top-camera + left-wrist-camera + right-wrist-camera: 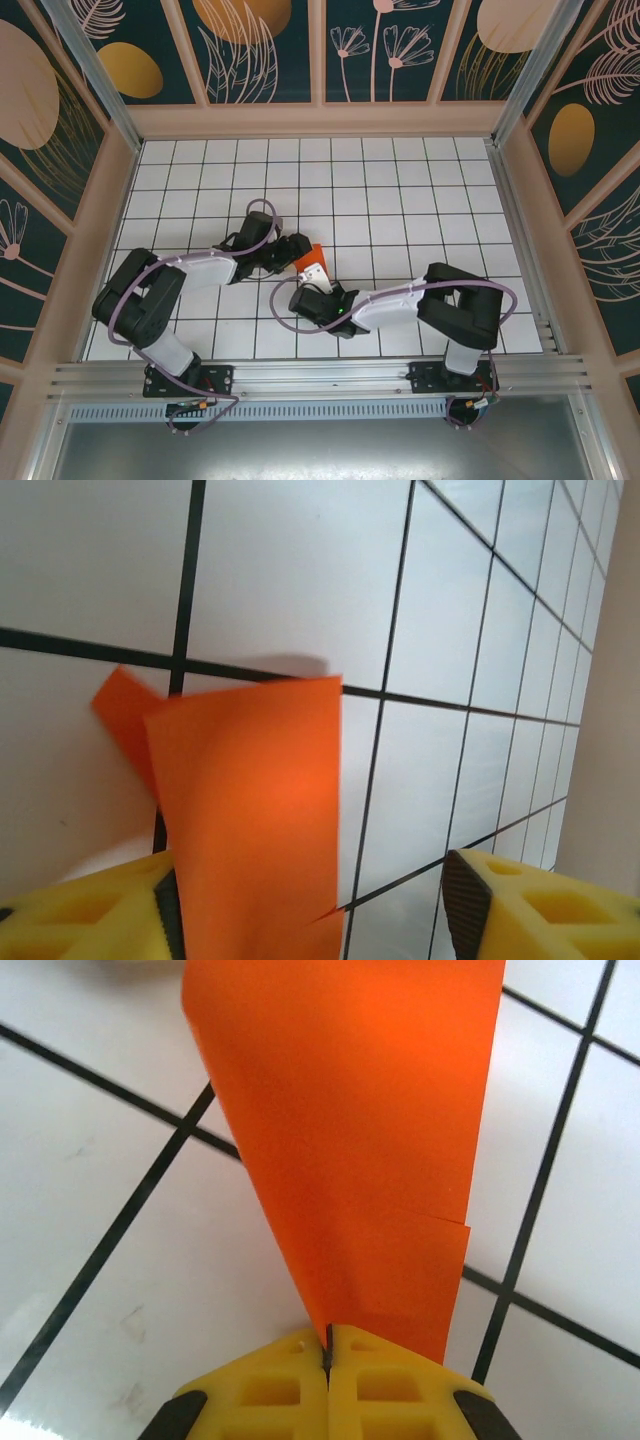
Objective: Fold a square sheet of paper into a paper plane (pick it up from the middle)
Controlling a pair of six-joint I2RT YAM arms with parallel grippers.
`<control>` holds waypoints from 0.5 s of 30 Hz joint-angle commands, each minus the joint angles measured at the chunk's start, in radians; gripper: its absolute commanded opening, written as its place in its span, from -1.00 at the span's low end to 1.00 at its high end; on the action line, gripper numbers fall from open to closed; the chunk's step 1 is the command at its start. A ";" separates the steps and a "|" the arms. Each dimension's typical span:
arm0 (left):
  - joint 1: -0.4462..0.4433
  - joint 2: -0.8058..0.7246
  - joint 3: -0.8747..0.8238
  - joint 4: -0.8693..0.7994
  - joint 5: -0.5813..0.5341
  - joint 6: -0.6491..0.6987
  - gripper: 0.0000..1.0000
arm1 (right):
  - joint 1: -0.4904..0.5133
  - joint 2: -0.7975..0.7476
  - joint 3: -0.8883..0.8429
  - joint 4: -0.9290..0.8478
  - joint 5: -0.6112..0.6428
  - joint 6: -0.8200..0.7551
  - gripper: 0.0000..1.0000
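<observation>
**Orange paper pinched on the right, left jaws wide**

The folded paper stands up off the tiled desk, near its middle, between the 2 arms. The right end effector is clamped tight on the paper's narrow lower end, probably to keep the fold steady. The left end effector gapes wide, with the paper just beside 1 finger and not gripped. Open tiles lie all around, and the walls are well apart from both arms.
</observation>
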 commanded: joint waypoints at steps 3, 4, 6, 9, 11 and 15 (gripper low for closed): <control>0.010 -0.019 0.002 -0.054 -0.037 0.015 0.39 | -0.017 -0.084 -0.078 0.144 -0.091 -0.093 -1.00; 0.011 -0.011 0.003 -0.054 -0.031 0.013 0.39 | -0.022 -0.091 -0.085 0.148 -0.093 -0.094 -1.00; 0.012 0.000 0.005 -0.045 -0.020 0.011 0.34 | -0.030 -0.096 -0.090 0.148 -0.096 -0.095 -1.00; 0.012 0.008 0.005 -0.046 -0.019 0.009 0.29 | -0.033 -0.091 -0.086 0.137 -0.088 -0.089 -1.00; 0.012 0.014 0.006 -0.056 -0.026 0.009 0.25 | -0.033 -0.084 -0.086 0.136 -0.081 -0.082 -1.00; 0.011 0.039 0.010 -0.068 -0.026 0.012 0.02 | -0.033 -0.078 -0.089 0.144 -0.087 -0.070 -1.00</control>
